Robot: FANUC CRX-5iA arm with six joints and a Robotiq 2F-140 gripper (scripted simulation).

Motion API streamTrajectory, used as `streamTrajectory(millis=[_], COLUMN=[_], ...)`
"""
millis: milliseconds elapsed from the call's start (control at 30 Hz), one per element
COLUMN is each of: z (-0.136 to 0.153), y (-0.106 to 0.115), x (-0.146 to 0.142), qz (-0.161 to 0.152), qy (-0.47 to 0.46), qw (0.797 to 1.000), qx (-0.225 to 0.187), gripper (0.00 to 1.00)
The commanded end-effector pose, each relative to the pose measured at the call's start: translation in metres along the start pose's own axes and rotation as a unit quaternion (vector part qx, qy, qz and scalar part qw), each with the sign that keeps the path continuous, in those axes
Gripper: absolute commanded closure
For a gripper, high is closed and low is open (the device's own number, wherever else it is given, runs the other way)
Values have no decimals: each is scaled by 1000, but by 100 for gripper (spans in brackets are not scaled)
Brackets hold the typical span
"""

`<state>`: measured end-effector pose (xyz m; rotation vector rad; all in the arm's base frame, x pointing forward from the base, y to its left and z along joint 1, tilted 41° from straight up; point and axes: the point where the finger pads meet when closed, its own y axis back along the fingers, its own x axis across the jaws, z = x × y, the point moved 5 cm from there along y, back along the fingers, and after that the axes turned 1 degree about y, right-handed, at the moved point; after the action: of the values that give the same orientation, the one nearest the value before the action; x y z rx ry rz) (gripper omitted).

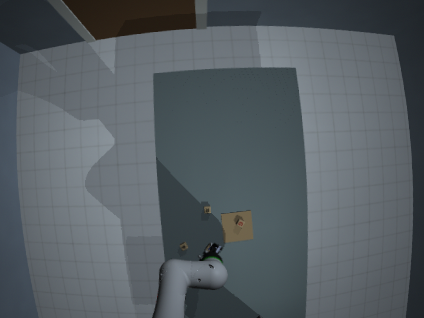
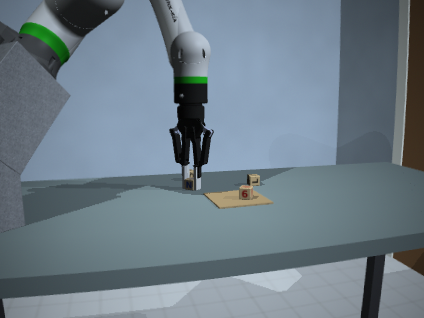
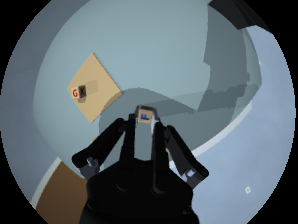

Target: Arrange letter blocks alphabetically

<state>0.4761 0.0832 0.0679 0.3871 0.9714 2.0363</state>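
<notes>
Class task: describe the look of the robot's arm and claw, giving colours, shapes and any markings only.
The arm is glossy white, with rounded joints and bright green bands. Dark lettering runs along one upper link. A black wrist section leads to the black claw, which has slim jointed fingers. No loose cables show.

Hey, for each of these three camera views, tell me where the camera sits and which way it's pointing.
Top: overhead, looking straight down at the grey table; tan mat, white arm at the bottom edge.
Exterior: at about table height to one side, looking across the table; arm reaching down, hand shut on a block.
Wrist: on the arm's wrist, looking down past the dark fingers at the held block.
Shared: all three show the mat and the red-marked block on it.
</notes>
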Motion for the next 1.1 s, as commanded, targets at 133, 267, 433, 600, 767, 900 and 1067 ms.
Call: streamTrajectory(millis=[133, 267, 433, 600, 767, 900, 1067], z=[0, 0, 0, 0, 0, 0, 0], y=[2, 15, 49, 84, 96, 100, 100], x=[0, 0, 0, 0, 0, 0, 0], qz=[0, 0, 0, 0, 0, 0, 0], qy=[0, 0, 0, 0, 0, 0, 0], qw=[1000, 1000, 1000, 1000, 1000, 1000, 1000], qx=[0, 0, 0, 0, 0, 0, 0], gripper=[84, 84, 84, 84, 84, 84, 84])
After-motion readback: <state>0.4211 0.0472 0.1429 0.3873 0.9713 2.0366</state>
